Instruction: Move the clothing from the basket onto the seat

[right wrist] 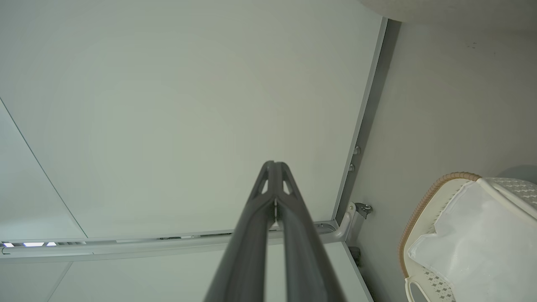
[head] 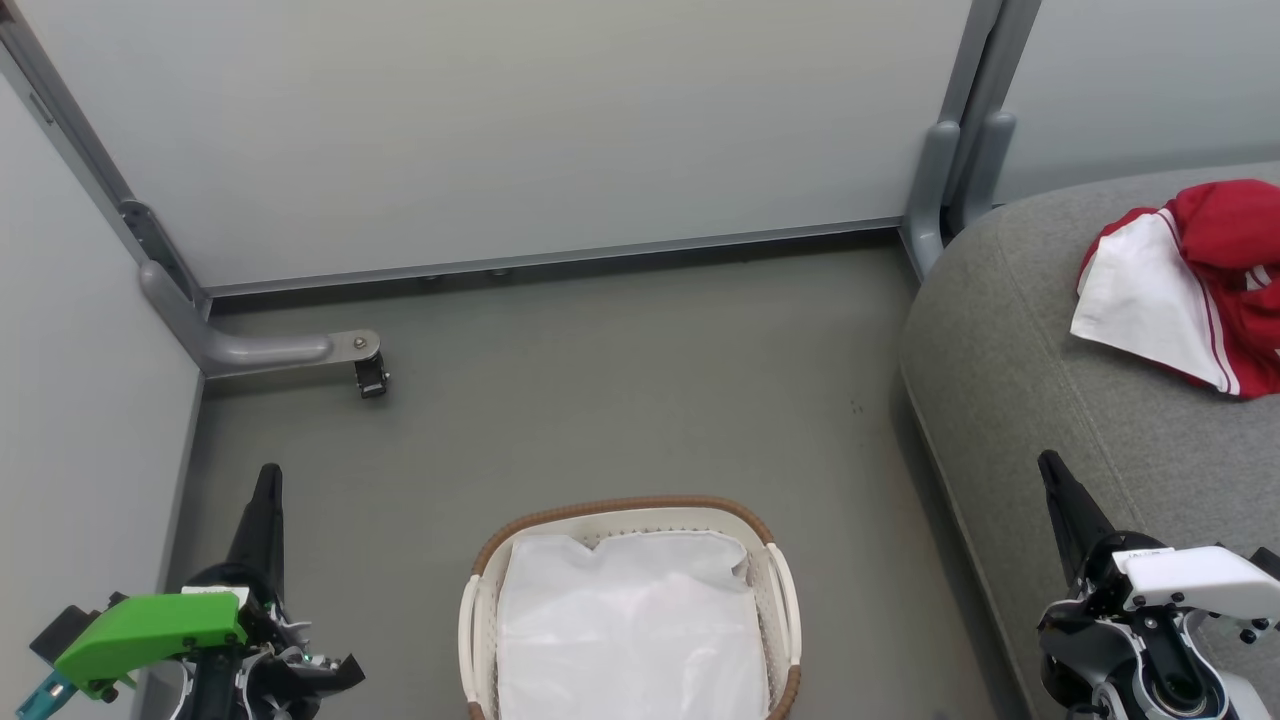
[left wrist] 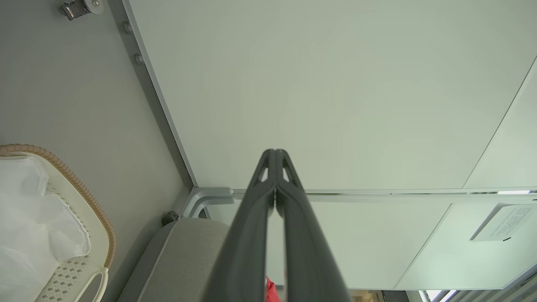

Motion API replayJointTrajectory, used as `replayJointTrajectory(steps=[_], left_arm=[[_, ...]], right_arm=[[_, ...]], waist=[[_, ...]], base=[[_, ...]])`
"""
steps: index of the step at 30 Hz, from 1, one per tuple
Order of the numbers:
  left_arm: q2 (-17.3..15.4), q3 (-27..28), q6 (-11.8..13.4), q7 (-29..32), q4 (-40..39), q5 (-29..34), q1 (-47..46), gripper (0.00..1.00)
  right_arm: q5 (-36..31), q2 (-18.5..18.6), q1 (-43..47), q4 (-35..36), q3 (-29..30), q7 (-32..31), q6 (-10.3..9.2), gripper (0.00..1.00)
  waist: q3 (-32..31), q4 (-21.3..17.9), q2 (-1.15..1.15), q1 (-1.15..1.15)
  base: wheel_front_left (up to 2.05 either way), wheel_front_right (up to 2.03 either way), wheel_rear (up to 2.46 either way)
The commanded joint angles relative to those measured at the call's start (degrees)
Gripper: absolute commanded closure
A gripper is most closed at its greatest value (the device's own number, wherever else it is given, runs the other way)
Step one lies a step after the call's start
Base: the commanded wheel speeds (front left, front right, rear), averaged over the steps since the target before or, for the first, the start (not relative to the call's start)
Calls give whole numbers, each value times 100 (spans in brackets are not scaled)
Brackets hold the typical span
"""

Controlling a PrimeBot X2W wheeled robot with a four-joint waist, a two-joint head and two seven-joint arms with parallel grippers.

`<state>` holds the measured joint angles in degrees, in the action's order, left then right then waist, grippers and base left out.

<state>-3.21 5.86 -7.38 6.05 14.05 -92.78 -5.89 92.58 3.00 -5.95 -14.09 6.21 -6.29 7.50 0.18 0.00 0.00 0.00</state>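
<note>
With the clothing [head: 1210, 280] lying far right on the seat [head: 1050, 380] and your left gripper [head: 268, 472] and right gripper [head: 1048, 460] pressed together, empty, any dip into the basket [head: 620, 508] (just its white liner [head: 630, 620] inside) could snag that liner.

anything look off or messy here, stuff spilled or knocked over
Nothing stands out. The clothing lies in a rumpled heap on the seat, not folded, and the basket stands upright on the floor with only its creased white liner inside. Nothing is spilled.
</note>
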Motion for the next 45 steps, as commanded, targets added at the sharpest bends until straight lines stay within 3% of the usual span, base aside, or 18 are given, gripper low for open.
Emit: replayJointTrajectory(steps=[1,45], left_arm=[[-21,32,-30,22,-2,-21,-62,100],[3,61,-29,36,-3,21,-66,100]], right_arm=[[17,26,-43,21,12,-17,-2,100],[-9,12,-44,18,31,-29,-2,100]], waist=[[0,0,0,0],[0,0,0,0]], base=[[0,0,0],[0,0,0]])
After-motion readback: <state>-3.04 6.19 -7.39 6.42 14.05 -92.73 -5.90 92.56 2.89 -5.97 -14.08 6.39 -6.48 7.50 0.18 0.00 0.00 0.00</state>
